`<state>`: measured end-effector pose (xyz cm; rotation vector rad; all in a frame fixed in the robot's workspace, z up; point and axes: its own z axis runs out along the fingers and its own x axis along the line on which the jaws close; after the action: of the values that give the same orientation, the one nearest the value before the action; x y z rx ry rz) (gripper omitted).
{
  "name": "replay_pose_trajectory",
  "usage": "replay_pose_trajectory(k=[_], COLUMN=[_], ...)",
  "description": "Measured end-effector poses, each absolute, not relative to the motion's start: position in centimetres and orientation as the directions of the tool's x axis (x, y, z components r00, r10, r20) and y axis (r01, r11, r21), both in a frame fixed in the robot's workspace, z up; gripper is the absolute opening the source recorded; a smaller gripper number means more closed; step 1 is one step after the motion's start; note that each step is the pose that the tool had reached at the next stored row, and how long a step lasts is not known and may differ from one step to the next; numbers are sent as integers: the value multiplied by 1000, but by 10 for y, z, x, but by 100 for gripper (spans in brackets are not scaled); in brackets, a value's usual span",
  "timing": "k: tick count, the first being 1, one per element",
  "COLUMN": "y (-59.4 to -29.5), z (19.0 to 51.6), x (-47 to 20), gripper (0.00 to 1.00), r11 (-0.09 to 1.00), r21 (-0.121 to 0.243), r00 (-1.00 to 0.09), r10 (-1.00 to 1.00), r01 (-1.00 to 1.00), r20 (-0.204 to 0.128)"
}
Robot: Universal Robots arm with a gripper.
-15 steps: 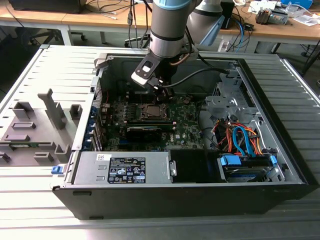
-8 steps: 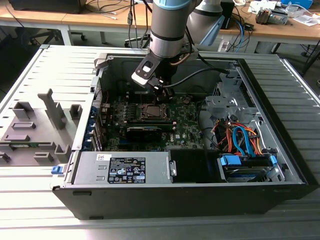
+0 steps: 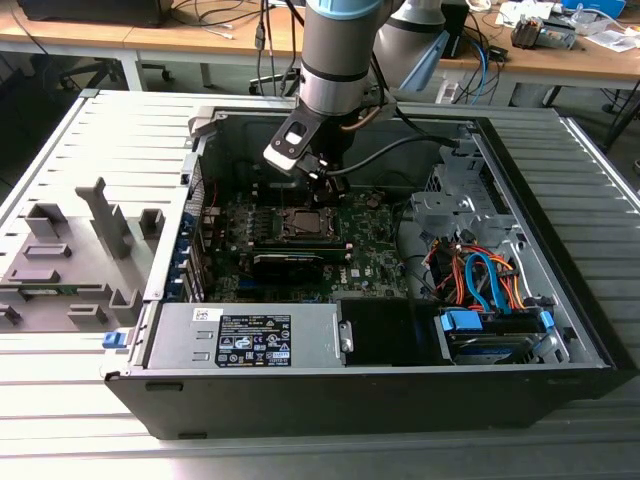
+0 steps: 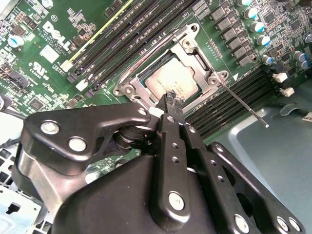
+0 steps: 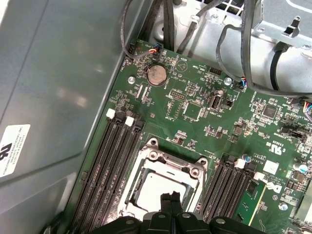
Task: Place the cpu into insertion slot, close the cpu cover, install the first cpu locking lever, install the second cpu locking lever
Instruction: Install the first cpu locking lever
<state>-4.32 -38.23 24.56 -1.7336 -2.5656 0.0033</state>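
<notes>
In the exterior view, an open computer case lies flat on the ribbed metal counter, so its motherboard faces up and the arm can reach it from above. The insertion slot sits on that board toward the case wall on the arm's side, just beyond the near bank of memory slots. The gripper hangs directly over the slot and close to it, a stance suited to working straight down on the socket.

In the second wrist view, the cpu already lies in the slot, its pale silver-grey top flat and catching the light. The cpu cover, a thin silvery frame, appears to lie down around it, so the chip shows through its square window. The jaws are clenched tip to tip with nothing visible between them. The gripper stands at the socket's edge, at or just above the cover's rim, though I cannot tell if they touch. Pressed together, the tips make one narrow point that fits such a small place. A locking lever, a thin metal rod, juts from a socket corner across the memory slots and looks unlatched.

In the first wrist view, the gripper meets the near side of the cpu, with the cpu cover framing the chip between the banks of memory slots.
</notes>
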Motion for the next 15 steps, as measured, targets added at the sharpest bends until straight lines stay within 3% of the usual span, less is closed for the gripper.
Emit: replay_pose_trajectory(k=[15], y=[-382], z=[246], x=[-43], gripper=[11], r11=[385], r21=[-27], r00=[-384], r10=[923], r01=[923], r20=[36])
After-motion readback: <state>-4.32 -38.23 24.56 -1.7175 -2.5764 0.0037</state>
